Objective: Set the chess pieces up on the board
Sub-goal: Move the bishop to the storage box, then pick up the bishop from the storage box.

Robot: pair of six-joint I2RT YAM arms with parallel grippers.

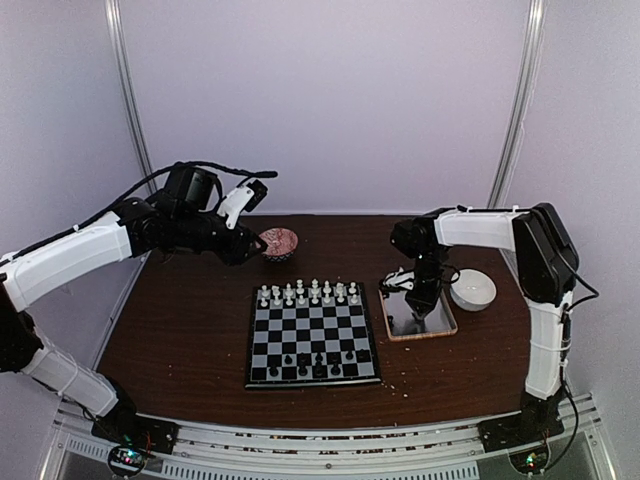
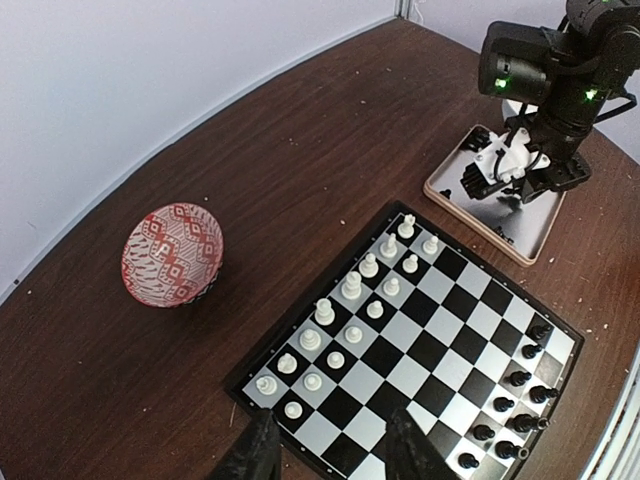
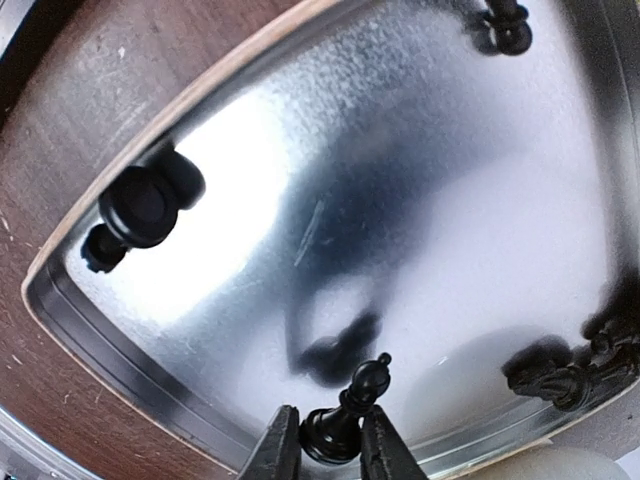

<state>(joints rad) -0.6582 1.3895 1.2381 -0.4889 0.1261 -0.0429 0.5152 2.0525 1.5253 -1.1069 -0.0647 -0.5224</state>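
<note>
Brown table (image 1: 200,300) | board (image 1: 312,335): 16 white pieces (image 2: 350,285) | right gripper (image 3: 328,452) part open around black piece (image 3: 347,412) | left gripper (image 2: 330,450) apart

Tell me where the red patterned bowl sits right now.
Top view: the red patterned bowl sits on the table, left of centre, just behind the board's far-left corner.

Board (image 1: 313,330) laid flat; white pieces (image 1: 308,293) ranked on two far rows; black pieces (image 1: 318,368) partly set near; black piece (image 3: 345,415) between open fingers off-board.

Middle ranks of board (image 1: 313,335) open, white pieces (image 1: 308,293) crowding far rows, right arm (image 1: 480,228) over tray (image 1: 420,337).
</note>
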